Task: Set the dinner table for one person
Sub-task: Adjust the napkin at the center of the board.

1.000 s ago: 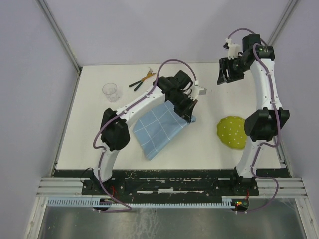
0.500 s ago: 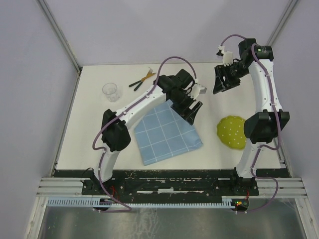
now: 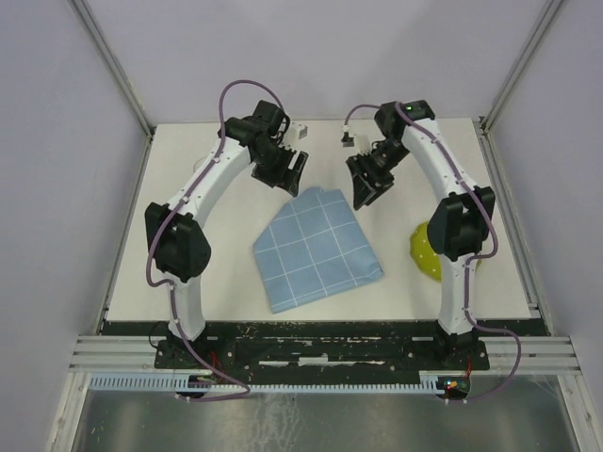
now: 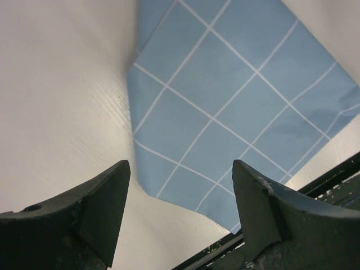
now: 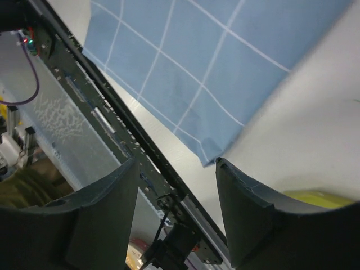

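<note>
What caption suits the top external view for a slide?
Open left gripper and open right gripper hover near a blue gridded cloth on the dinner table, green dish alongside.

Cloth: lying on the dinner table, centre of frame.
Plate: right of cloth, apart, partly behind right arm.

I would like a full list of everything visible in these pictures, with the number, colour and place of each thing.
dinner table: 1, off-white, under everything.
cloth: 1, light blue with white grid, flat at the table's middle.
plate: 1, yellow-green with white dots, right of the cloth, partly hidden by the right arm.
left tool: 1, black, open and empty, near the cloth's far corner, on its left.
right tool: 1, black, open and empty, near the same corner, on its right.
</note>
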Robot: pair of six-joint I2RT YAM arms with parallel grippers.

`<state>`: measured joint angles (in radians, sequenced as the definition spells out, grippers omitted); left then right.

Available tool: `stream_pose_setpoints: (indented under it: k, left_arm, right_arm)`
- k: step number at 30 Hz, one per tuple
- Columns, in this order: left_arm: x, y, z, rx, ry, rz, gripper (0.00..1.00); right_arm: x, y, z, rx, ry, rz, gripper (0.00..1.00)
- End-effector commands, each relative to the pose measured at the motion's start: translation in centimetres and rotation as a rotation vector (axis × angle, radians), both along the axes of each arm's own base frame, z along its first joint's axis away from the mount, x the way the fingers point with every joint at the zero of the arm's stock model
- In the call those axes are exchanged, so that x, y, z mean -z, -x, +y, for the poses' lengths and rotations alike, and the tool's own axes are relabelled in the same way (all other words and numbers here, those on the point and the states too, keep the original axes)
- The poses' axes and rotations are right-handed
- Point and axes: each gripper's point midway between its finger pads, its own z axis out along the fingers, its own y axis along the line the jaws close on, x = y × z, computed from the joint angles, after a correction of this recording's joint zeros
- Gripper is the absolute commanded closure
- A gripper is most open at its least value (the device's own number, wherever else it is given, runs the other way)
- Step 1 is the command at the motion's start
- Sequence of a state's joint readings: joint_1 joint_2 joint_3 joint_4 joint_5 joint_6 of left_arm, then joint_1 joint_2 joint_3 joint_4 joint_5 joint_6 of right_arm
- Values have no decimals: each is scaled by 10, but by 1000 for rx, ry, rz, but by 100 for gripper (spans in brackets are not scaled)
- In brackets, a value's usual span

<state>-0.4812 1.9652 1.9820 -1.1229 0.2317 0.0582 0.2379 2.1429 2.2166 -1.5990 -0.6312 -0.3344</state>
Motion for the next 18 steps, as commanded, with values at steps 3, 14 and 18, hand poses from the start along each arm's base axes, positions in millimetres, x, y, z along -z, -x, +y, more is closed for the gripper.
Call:
stream_pose_setpoints:
  k: [3, 14, 18]
  left_arm:
    - [-8, -26, 29, -40, -36, -83, 21]
    - [-4, -13, 62, -90, -90, -74, 22]
    - [-6, -10, 67, -96, -99, -78, 22]
  right_arm:
    - [18, -5, 38, 15, -103, 122, 35]
    - [70, -40, 42, 70, -37, 153, 34]
    - [88, -45, 41, 75, -13, 176, 34]
